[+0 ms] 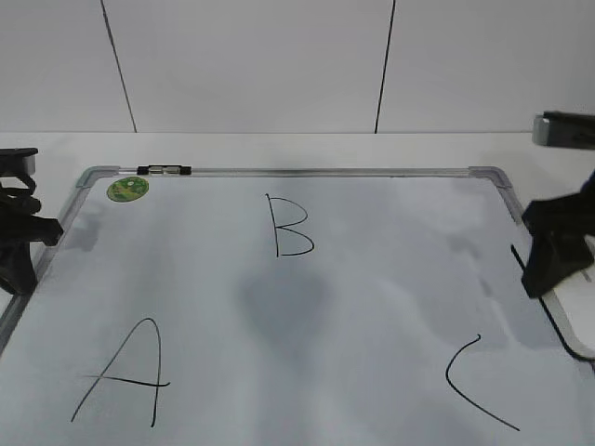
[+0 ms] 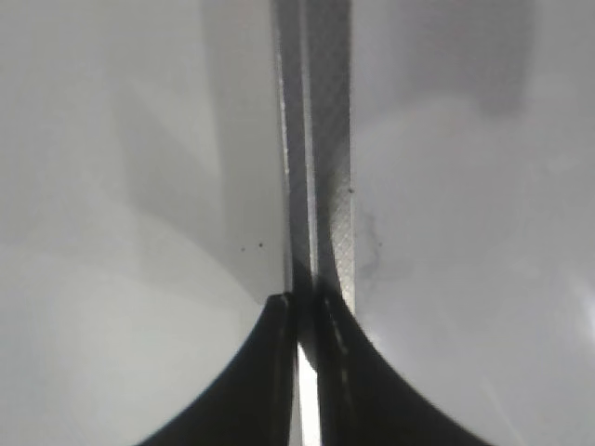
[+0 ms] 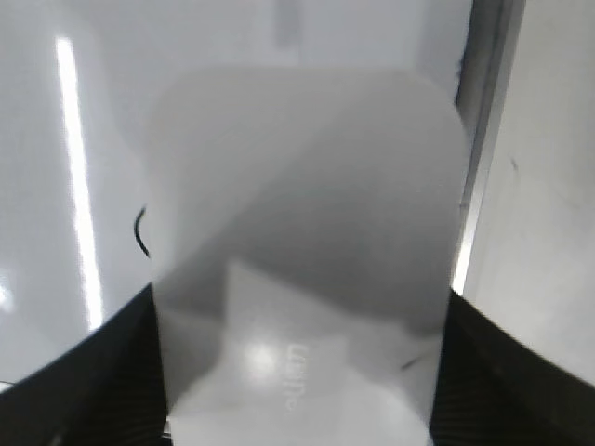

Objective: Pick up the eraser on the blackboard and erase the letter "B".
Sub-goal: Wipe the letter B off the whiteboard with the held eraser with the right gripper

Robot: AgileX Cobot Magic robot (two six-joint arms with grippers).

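White eraser point(image 3: 302, 251) between right jaws, on blackboard point(image 1: 372, 279) edge

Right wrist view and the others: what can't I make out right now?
- Exterior view: white plastic eraser mostly hidden behind the right gripper and cut by the edge.
- Right wrist view: eraser's grey lettering blurred; whether the fingers touch it is unclear.
- Left wrist view: left gripper over the silver board frame; no letters visible.

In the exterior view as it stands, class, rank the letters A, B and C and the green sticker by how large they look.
1. Letter A, largest.
2. Letter C, though it sits near the frame's bottom edge.
3. Letter B, farther from the camera, so its true size is unsure.
4. Green sticker, smallest.
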